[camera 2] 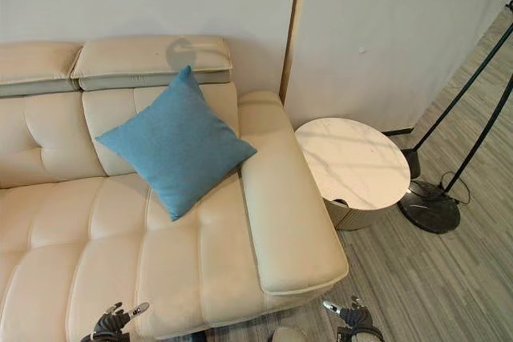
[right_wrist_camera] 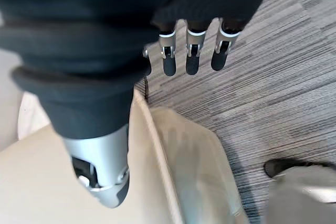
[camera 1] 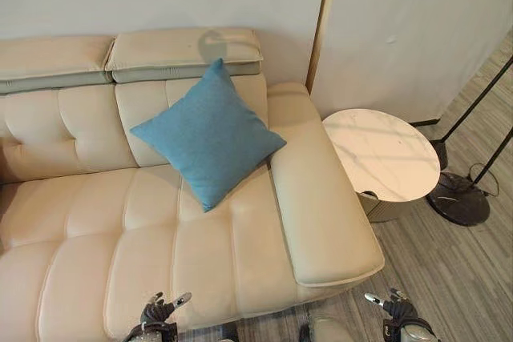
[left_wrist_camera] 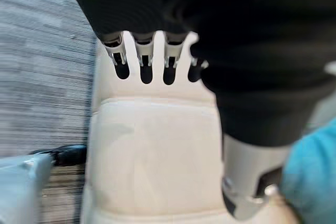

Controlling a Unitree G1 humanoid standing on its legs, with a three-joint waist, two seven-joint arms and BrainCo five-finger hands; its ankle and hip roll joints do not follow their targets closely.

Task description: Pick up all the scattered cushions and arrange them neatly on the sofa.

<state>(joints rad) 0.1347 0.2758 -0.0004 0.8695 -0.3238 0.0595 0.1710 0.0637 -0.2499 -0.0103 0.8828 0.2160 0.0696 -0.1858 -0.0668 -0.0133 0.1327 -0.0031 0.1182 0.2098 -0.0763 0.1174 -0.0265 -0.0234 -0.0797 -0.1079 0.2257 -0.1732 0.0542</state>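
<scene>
A blue cushion (camera 1: 210, 134) stands on one corner on the cream sofa (camera 1: 96, 230), leaning against the backrest beside the right armrest (camera 1: 321, 198). My left hand (camera 1: 158, 312) hovers low over the seat's front edge with relaxed fingers (left_wrist_camera: 146, 64) holding nothing; a blue patch of the cushion (left_wrist_camera: 315, 177) appears past its thumb. My right hand (camera 1: 395, 307) hangs over the floor just right of the armrest's front end, its fingers (right_wrist_camera: 192, 51) straight and empty.
A round white marble side table (camera 1: 385, 154) stands right of the armrest. A floor lamp's dark round base (camera 1: 458, 196) and thin black poles are farther right on the grey striped floor. A wall rises behind the sofa.
</scene>
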